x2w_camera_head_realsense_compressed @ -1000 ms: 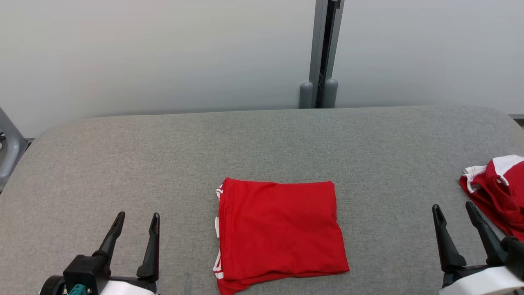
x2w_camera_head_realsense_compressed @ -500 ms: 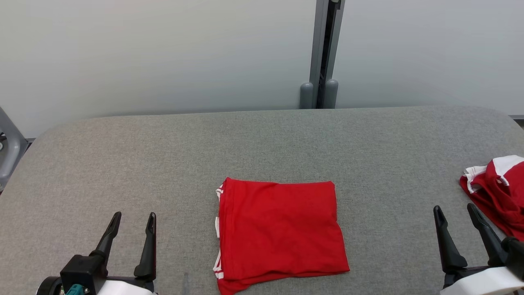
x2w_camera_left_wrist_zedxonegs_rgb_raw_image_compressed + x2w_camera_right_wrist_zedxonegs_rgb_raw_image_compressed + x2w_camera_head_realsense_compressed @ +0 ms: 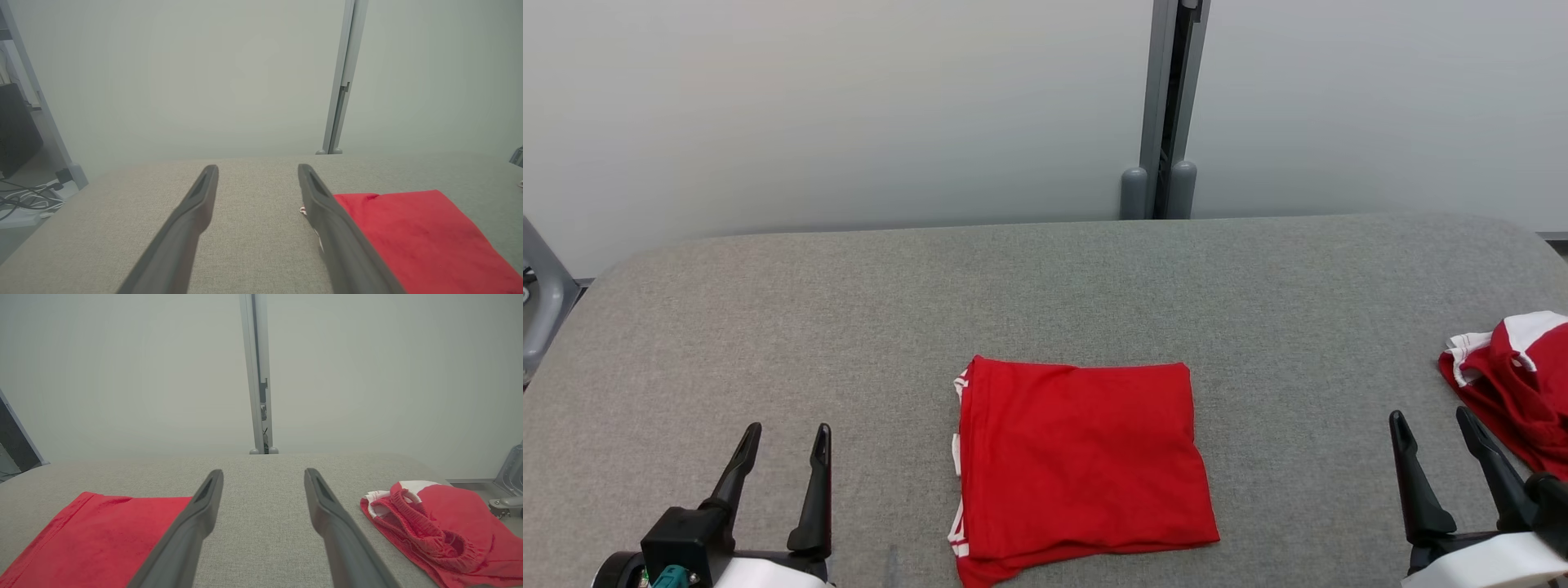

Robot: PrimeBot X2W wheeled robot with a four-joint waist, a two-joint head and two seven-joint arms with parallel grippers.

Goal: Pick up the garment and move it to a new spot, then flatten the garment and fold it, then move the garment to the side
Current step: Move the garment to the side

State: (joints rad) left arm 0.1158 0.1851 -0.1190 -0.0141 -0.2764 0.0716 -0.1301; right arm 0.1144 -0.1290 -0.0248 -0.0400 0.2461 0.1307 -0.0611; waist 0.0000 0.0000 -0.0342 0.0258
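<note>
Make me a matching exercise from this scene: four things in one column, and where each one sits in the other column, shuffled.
1 folded red garment
2 crumpled red-and-white garment
3 left gripper
4 grey post

A at the right edge of the table
B open, at the table's near left
C flat at the table's near middle
D upright behind the table's far edge

Pairs: 1-C, 2-A, 3-B, 4-D

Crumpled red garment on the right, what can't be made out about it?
- Head view: crumpled red garment cut off by the right edge; right gripper covers its near corner.
- Right wrist view: bottom edge cuts it off.
- Its full shape: hidden by bunching.
</note>
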